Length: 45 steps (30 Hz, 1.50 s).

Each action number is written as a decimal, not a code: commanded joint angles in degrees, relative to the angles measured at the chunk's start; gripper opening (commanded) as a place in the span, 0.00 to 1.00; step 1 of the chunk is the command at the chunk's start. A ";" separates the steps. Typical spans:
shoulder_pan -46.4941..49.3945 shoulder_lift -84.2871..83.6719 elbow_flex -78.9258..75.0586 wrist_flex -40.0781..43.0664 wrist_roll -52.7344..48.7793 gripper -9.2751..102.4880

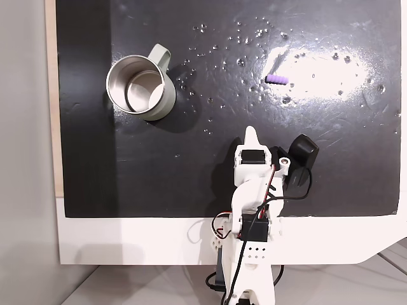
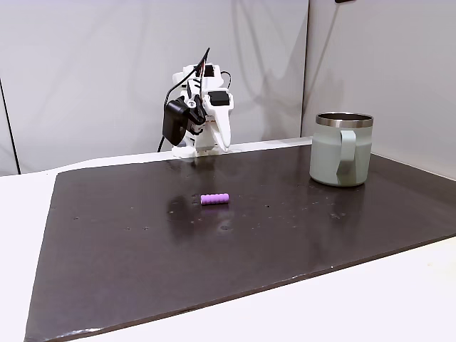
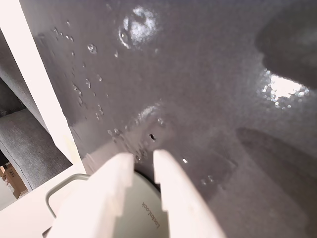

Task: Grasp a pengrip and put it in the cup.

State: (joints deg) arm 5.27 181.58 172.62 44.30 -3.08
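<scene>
Well ahead-right of the gripper (image 3: pixel 143 163), slightly parted and empty, lies the pengrip (image 1: pixel 276 79); approach step, reach needed, cup (image 1: pixel 141 87) later.

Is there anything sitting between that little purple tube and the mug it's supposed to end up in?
Nothing visible does. In both fixed views the pengrip lies alone on the dark mat, and the stretch across to the cup holds only tiny shiny specks.
</scene>
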 commanded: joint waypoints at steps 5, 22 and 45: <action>0.00 0.53 -0.44 -1.67 -1.23 0.08; 8.26 0.44 -11.25 10.20 -12.92 0.08; 19.51 -37.97 -49.48 12.92 -24.70 0.10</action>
State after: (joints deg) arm 25.75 150.21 134.56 55.28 -29.88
